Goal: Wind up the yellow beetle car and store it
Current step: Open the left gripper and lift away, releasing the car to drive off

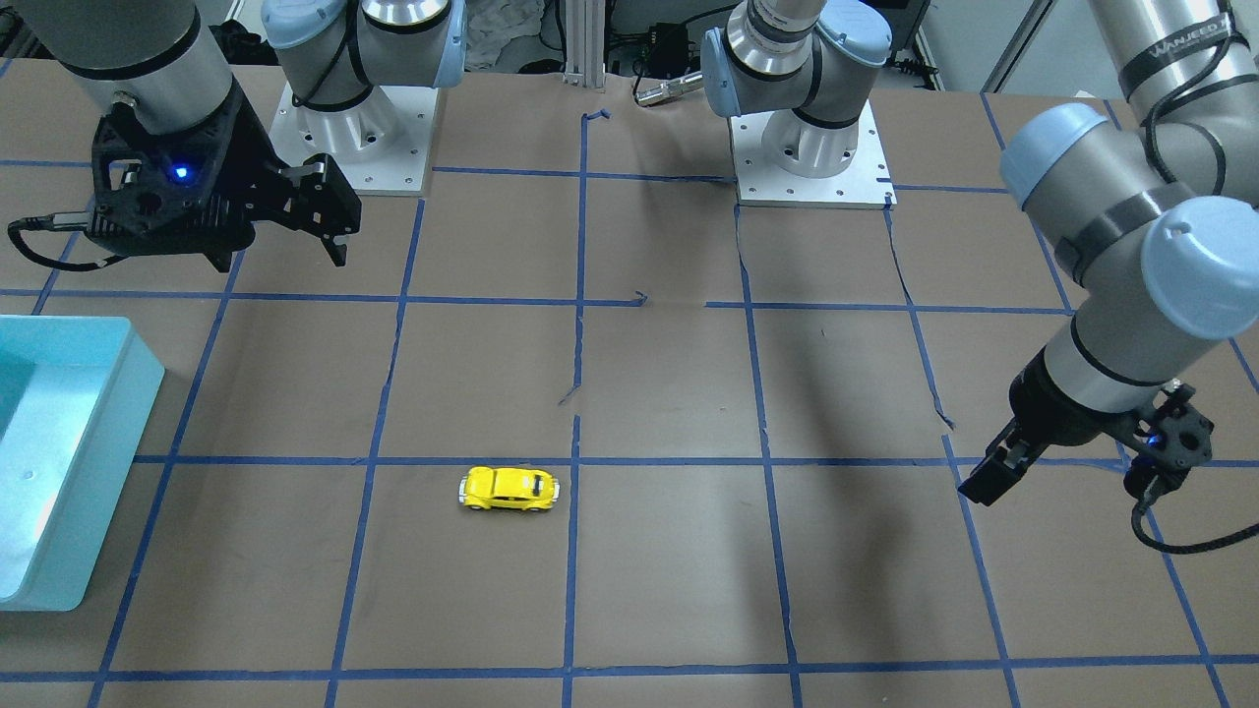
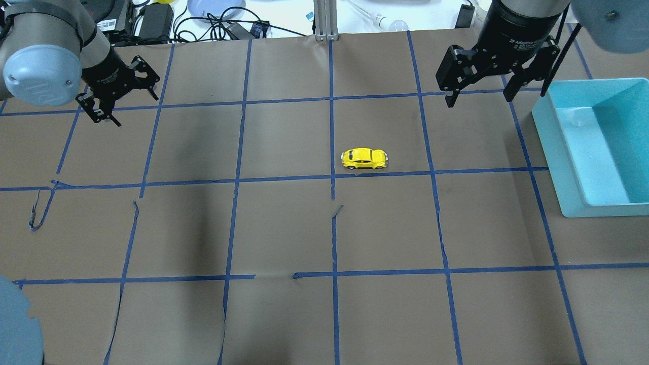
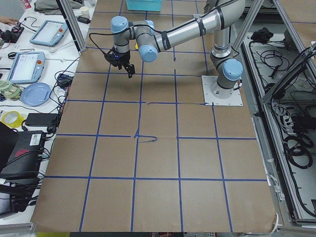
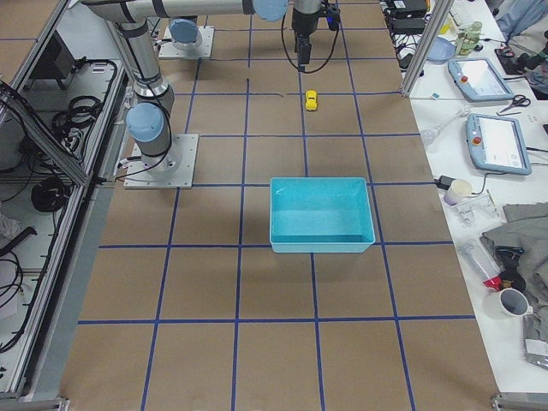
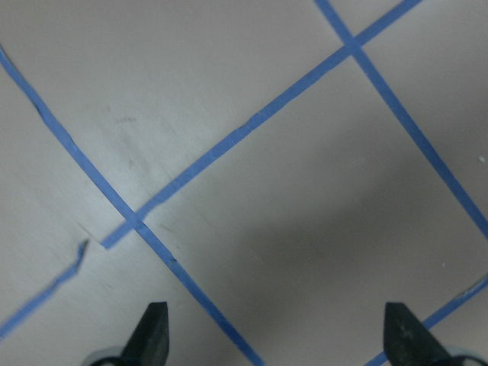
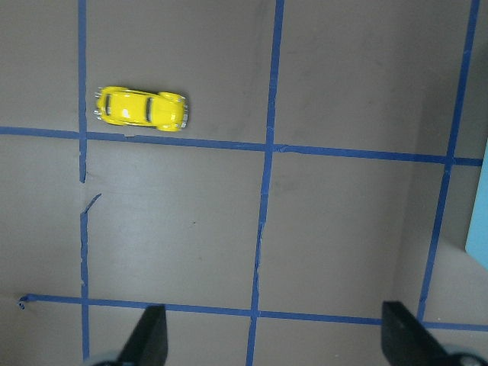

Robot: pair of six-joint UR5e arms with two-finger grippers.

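The yellow beetle car [image 1: 509, 489] stands on its wheels on the brown paper table, just beside a blue tape line. It also shows in the overhead view [image 2: 364, 158], the exterior right view [image 4: 311, 100] and the right wrist view [image 6: 142, 109]. My right gripper [image 2: 479, 97] is open and empty, held above the table beyond the car and to its right, near the bin; it also shows in the front view [image 1: 337, 221]. My left gripper [image 2: 133, 107] is open and empty, far to the car's left [image 1: 984, 484]. The left wrist view shows only paper and tape.
A teal open bin [image 2: 550, 152] stands at the table's right side, also in the front view [image 1: 106, 472] and the exterior right view [image 4: 321, 243]. Blue tape lines divide the paper into squares, with some torn seams. Cables and clutter lie beyond the far edge.
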